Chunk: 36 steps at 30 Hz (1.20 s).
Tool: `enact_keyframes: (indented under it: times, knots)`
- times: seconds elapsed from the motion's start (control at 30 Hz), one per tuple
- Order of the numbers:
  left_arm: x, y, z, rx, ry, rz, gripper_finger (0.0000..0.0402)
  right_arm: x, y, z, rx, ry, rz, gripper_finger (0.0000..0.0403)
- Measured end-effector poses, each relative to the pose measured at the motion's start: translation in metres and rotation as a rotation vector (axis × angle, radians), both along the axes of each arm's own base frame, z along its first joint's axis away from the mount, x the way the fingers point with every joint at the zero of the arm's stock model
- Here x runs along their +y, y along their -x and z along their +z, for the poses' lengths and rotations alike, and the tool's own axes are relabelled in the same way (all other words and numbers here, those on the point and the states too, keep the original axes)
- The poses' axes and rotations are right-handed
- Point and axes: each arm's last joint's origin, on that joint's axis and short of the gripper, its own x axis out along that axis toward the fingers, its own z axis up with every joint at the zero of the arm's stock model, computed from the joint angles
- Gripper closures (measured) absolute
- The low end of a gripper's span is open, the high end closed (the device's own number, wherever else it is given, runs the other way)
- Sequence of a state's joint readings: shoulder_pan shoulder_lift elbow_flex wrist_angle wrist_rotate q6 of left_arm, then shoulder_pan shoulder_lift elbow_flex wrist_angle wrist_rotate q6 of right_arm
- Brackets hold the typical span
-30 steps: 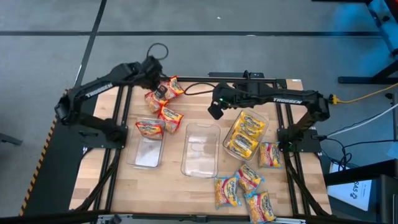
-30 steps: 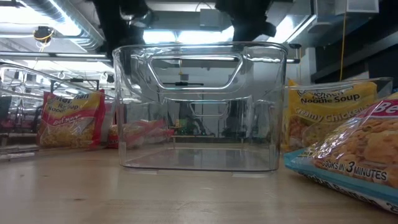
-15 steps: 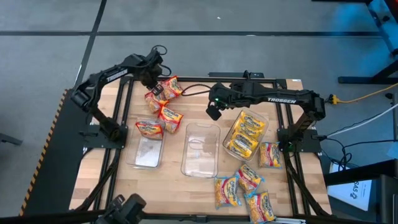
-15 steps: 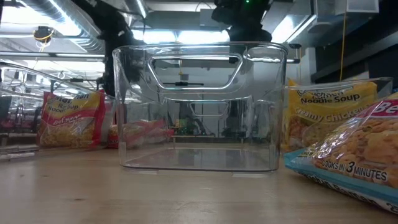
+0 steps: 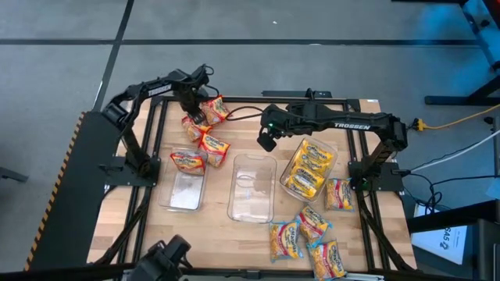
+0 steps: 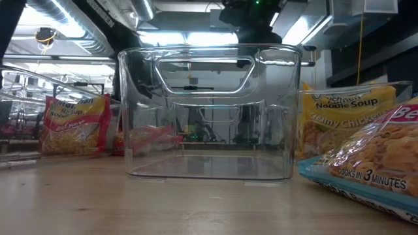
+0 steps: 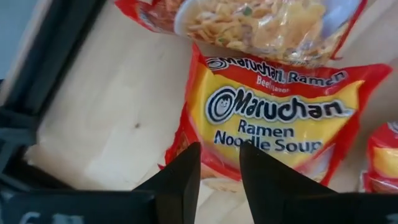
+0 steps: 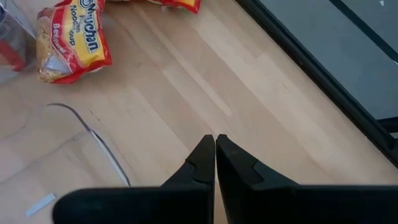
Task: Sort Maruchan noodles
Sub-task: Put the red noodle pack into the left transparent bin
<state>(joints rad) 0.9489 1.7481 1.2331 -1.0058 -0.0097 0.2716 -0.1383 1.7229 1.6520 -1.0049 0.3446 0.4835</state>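
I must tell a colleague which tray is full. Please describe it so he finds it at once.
Three clear trays stand in a row on the wooden table. The full tray is the one on the right arm's side; it alone holds yellow noodle packets.

Two black arms [image 5: 355, 123] lettered TROSSEN in white; tapered dark fingers [image 7: 177, 177].

Three trays [image 5: 252, 187] sit side by side on the surface [image 5: 211, 234]. Noodle packets [image 5: 310, 168] fill the right tray; more packets [image 5: 205, 125] lie behind the left tray.
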Motion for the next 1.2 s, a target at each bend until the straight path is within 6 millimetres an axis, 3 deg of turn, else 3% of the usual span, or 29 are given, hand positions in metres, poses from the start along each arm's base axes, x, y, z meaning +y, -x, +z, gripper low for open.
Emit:
enact_keyframes:
  times: [0.2,0.37,0.47,0.6,0.7,0.8,0.97,1.2]
  knots:
    - [0.011,-0.008,-0.02,-0.006,-0.01,0.024,0.0295,0.002,-0.002,0.0,-0.016,-0.047,0.046,0.0388]
    - [0.012,-0.009,-0.024,-0.001,-0.009,-0.012,0.03,0.003,-0.002,0.0,-0.02,-0.083,0.071,0.0388]
    - [0.009,-0.006,-0.024,0.025,0.021,-0.043,0.0324,0.003,-0.002,0.0,-0.021,-0.088,0.073,0.0388]
    - [0.006,-0.004,-0.024,0.047,0.053,-0.052,0.0388,0.003,-0.002,0.0,-0.02,-0.089,0.074,0.0388]
    - [0.003,-0.002,-0.019,0.072,0.075,-0.052,0.0399,0.003,-0.002,0.0,-0.021,-0.093,0.076,0.0388]
    - [-0.001,-0.001,-0.002,0.104,0.08,-0.061,0.04,0.003,-0.002,0.0,-0.022,-0.1,0.08,0.0388]
    - [-0.011,0.004,0.045,0.093,0.038,-0.067,0.0401,0.003,-0.002,0.0,-0.022,-0.1,0.08,0.0388]
    - [-0.059,0.012,0.11,0.043,-0.034,-0.079,0.0401,0.004,-0.002,0.0,-0.021,-0.1,0.081,0.0388]
